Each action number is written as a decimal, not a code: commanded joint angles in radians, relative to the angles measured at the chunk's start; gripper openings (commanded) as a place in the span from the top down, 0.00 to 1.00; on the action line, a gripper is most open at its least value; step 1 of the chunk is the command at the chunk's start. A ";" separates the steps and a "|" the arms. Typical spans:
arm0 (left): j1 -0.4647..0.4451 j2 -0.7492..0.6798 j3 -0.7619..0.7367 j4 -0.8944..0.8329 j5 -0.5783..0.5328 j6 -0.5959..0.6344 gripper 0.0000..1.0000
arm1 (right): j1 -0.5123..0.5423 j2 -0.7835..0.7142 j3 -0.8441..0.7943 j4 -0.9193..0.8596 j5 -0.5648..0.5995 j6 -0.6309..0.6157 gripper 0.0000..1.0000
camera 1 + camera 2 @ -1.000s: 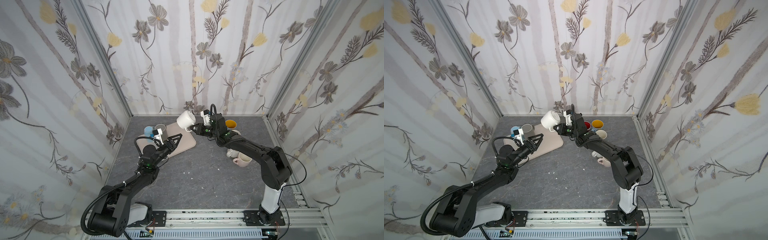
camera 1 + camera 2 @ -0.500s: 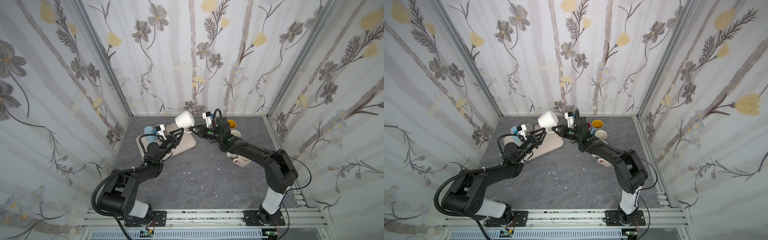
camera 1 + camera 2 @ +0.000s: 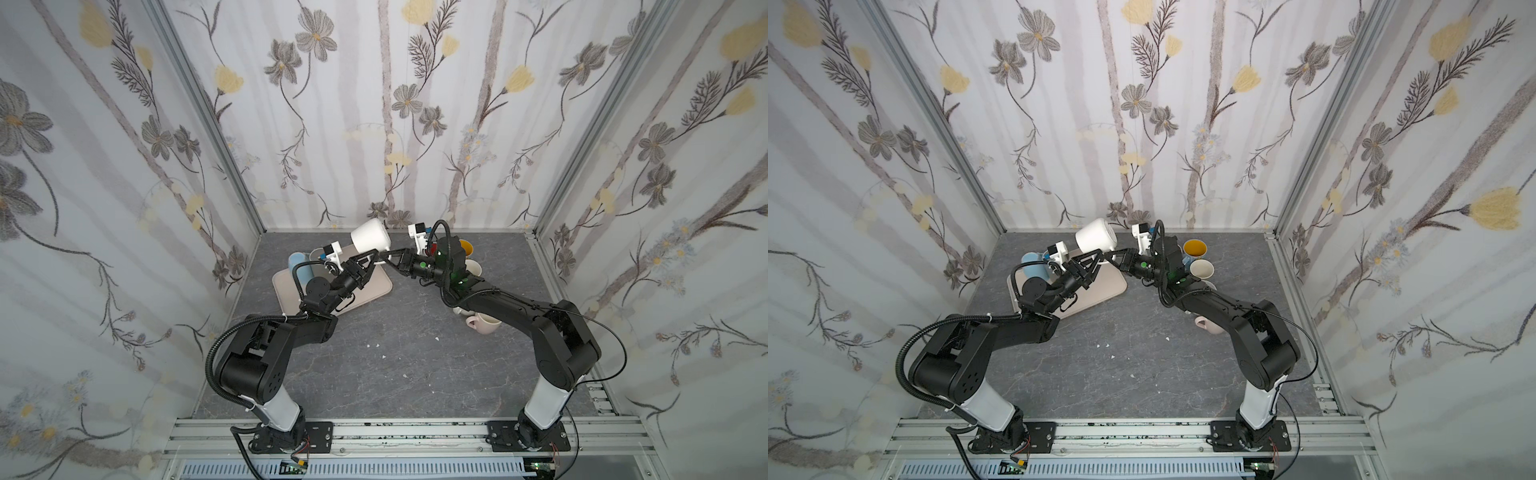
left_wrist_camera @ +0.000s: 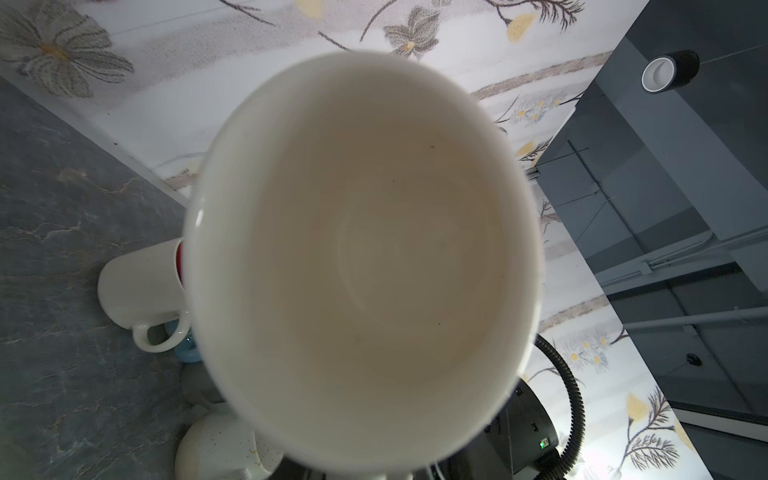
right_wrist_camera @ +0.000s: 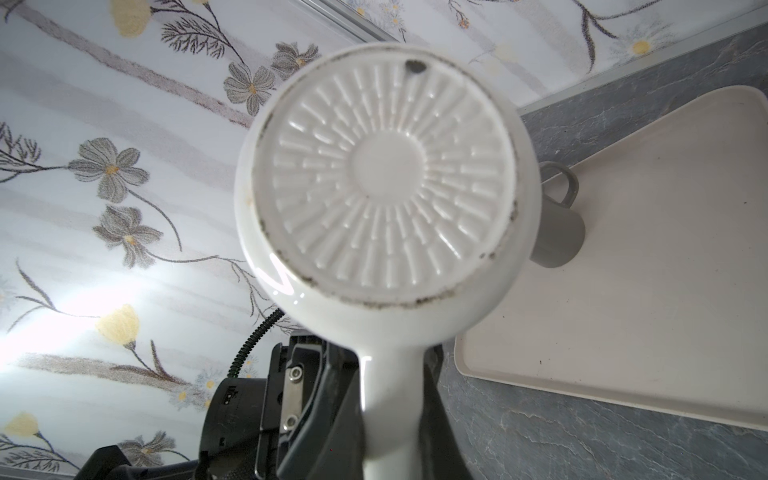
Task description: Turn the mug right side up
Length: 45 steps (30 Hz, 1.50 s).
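Near the tray (image 3: 374, 289), right hand (image 3: 388, 257) clenches mug (image 3: 370, 236) by its handle; left hand (image 3: 370, 259) state unreadable.

The front half of the tabletop (image 3: 395, 374) lies open from side to side, with only a few white crumbs (image 3: 376, 345) on it. At the back left the tray (image 3: 365, 295) takes up the surface, with a blue mug (image 3: 297, 264) and a grey mug (image 5: 557, 241) at its far end. At the back right a cluster of mugs (image 3: 1202, 269) stands just beside the right arm. Between them the left gripper (image 3: 368, 259), the right gripper (image 3: 386, 257) and the raised white mug (image 3: 370, 239) crowd the air above the tray's far corner.
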 commanded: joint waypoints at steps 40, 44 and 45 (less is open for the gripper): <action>-0.411 0.192 0.597 -1.299 -0.571 0.620 1.00 | -0.318 -0.478 -0.267 -0.580 0.398 -0.489 0.51; -0.467 0.306 0.806 -1.530 -0.683 0.645 1.00 | -0.357 -0.515 -0.306 -0.590 0.418 -0.476 0.50; -0.478 0.325 0.835 -1.560 -0.708 0.644 1.00 | -0.364 -0.523 -0.313 -0.591 0.418 -0.474 0.50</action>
